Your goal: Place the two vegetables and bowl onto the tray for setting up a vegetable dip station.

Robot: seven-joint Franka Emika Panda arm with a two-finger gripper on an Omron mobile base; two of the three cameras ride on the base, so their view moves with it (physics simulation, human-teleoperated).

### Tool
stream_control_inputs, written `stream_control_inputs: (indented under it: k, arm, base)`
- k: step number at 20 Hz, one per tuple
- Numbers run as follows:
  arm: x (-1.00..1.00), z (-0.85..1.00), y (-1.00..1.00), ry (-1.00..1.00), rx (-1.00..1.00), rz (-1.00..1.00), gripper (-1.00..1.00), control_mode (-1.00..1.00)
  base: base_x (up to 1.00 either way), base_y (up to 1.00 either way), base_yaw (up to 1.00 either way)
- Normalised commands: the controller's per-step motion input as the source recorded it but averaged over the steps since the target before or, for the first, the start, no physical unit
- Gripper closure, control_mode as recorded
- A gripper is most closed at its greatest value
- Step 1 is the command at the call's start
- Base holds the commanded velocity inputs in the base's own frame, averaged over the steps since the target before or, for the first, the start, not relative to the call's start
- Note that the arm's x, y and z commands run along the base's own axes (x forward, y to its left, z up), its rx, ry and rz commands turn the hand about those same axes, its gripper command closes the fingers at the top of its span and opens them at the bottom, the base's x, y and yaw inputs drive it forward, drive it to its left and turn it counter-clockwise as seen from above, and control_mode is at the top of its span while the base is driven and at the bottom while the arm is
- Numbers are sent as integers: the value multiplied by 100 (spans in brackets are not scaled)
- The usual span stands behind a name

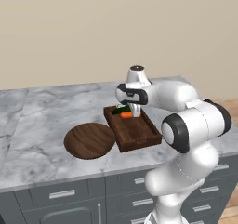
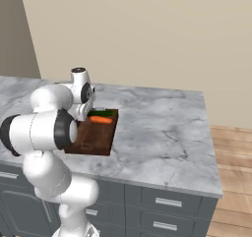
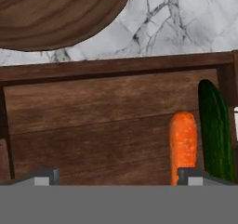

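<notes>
The dark wooden tray (image 1: pixel 139 137) lies on the marble counter with both vegetables at its far end. The orange carrot stick (image 1: pixel 126 115) lies on the tray floor, and the slim dark green vegetable (image 1: pixel 121 109) lies beside it against the end rim. My gripper (image 1: pixel 135 110) hangs open just over that end, holding nothing. In the hand view the carrot (image 3: pixel 182 141) lies under the right fingertip (image 3: pixel 189 175) and the green vegetable (image 3: pixel 214 130) is just to the right of it. The round wooden bowl (image 1: pixel 89 140) sits on the counter left of the tray, close to its rim.
The marble counter (image 2: pixel 162 128) stretches wide to the right of the tray (image 2: pixel 96 137). Its front edge runs close below the tray, with grey drawers (image 1: pixel 62 194) underneath. A plain wall stands behind the counter.
</notes>
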Motion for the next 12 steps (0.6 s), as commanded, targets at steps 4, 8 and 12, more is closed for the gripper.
stream_control_inputs:
  k: [4, 8, 12]
  arm:
    - [-63, 17, 7, 0, 0, 0, -100, -100]
    - [-35, 27, 28, 0, -1, 0, -100, -100]
    - [-46, 32, 30, 0, -1, 0, -100, -100]
  base:
    - [0, 0, 0]
    - [0, 0, 0]
    - [0, 0, 0]
